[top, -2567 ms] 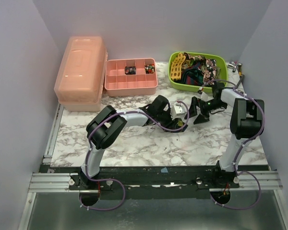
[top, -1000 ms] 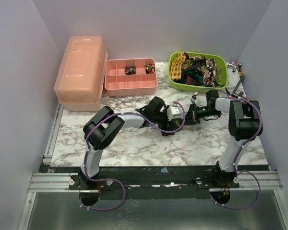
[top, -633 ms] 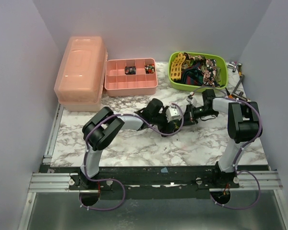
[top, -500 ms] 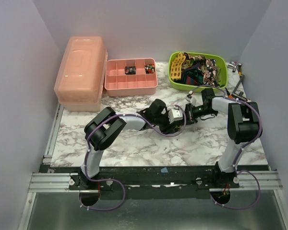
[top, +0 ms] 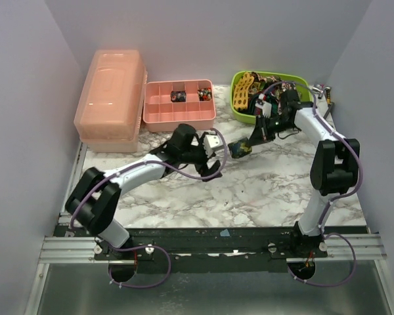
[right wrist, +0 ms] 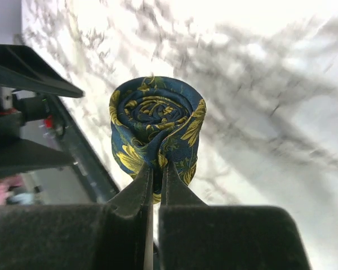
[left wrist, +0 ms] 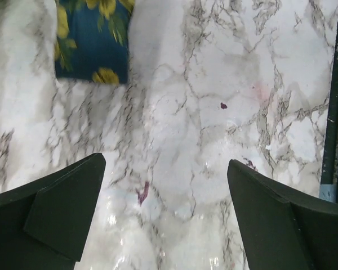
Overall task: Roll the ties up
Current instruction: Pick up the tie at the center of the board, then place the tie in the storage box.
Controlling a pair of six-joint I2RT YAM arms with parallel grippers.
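Mid-table, nearer side: left gripper hangs well above the marble table, jaws spread wide and holding nothing. Likely kept clear so it can't snag the roll.

Just beyond, about table centre: navy tie with yellow-green spots, wound into a tight coil and apparently lifted off the surface. Right gripper is pressed together on the coil's outer layers at one edge; that pinch probably stops it unwinding.

Far right corner: green bin heaped with loose ties, seemingly waiting their turn.

Far edge, middle: pink tray with compartments, a plausible destination.
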